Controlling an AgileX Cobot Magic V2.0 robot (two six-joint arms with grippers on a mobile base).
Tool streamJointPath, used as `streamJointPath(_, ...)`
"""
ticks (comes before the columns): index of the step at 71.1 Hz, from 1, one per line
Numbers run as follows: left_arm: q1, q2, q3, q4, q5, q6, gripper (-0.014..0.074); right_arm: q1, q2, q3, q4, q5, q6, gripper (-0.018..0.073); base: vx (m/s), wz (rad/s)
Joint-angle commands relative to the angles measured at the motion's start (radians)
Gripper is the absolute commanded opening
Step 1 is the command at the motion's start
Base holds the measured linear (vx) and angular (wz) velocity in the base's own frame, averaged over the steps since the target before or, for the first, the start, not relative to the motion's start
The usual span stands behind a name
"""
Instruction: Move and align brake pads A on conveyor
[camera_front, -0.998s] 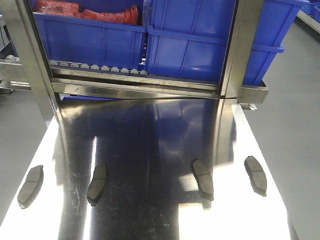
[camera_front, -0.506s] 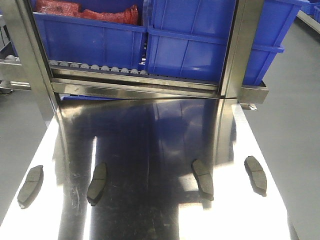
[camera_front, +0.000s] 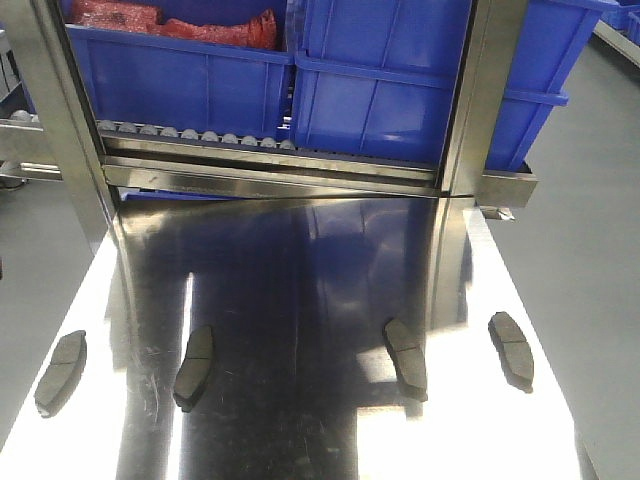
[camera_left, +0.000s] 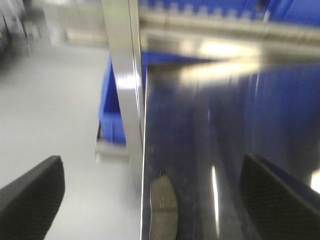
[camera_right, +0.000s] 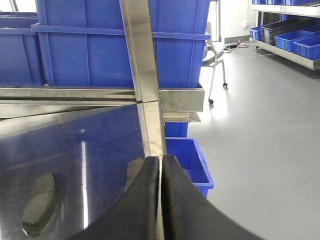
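**Four pads on steel; claws seen only by wrist cameras**

My front camera gives me the four brake pads A (camera_front: 194, 367) in a row across the steel desk (camera_front: 300, 270), from 8 to 4 o'clock, with blue bins (camera_front: 380, 90) at 12. The left claw (camera_left: 150, 170) gapes wide, the leftmost pad (camera_left: 163, 207) at its 6. The right claw (camera_right: 160, 200) is pinched together, another pad (camera_right: 41, 202) at 9.

left gripper (camera_left: 151, 172) jaws wide apart | brake pad (camera_left: 163, 207) lying between them, by steel table (camera_left: 225, 130) left edge | blue bin (camera_left: 114, 117) beyond | view blurred
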Motion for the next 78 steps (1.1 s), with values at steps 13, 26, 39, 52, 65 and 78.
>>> streamJointPath(13, -0.003, 0.329, -0.289, -0.012, 0.208, -0.005, 0.0627, -0.001, -0.015, 0.01, 0.0, -0.072, -0.005, -0.0005, 0.0, 0.0)
streamJointPath(26, -0.013, 0.501, -0.353, -0.023, 0.273, 0.022, 0.0626, -0.001, -0.015, 0.01, 0.0, -0.072, -0.005, -0.0005, 0.0, 0.0)
streamJointPath(39, -0.026, 0.638, -0.354, -0.023, 0.274, 0.041, 0.0609, -0.001, -0.015, 0.01, 0.0, -0.072, -0.005, -0.0005, 0.0, 0.0)
streamJointPath(52, -0.028, 0.711, -0.354, -0.028, 0.256, 0.047, 0.0606, -0.001, -0.015, 0.01, 0.0, -0.072, -0.005, -0.0005, 0.0, 0.0)
streamJointPath(65, -0.028, 0.763, -0.354, -0.023, 0.256, 0.048, 0.0589, -0.001, -0.015, 0.01, 0.0, -0.072, -0.005, -0.0005, 0.0, 0.0)
streamJointPath(78, -0.028, 0.793, -0.354, -0.023, 0.259, 0.048, 0.0589, -0.001, -0.015, 0.01, 0.0, -0.072, -0.005, -0.0005, 0.0, 0.0)
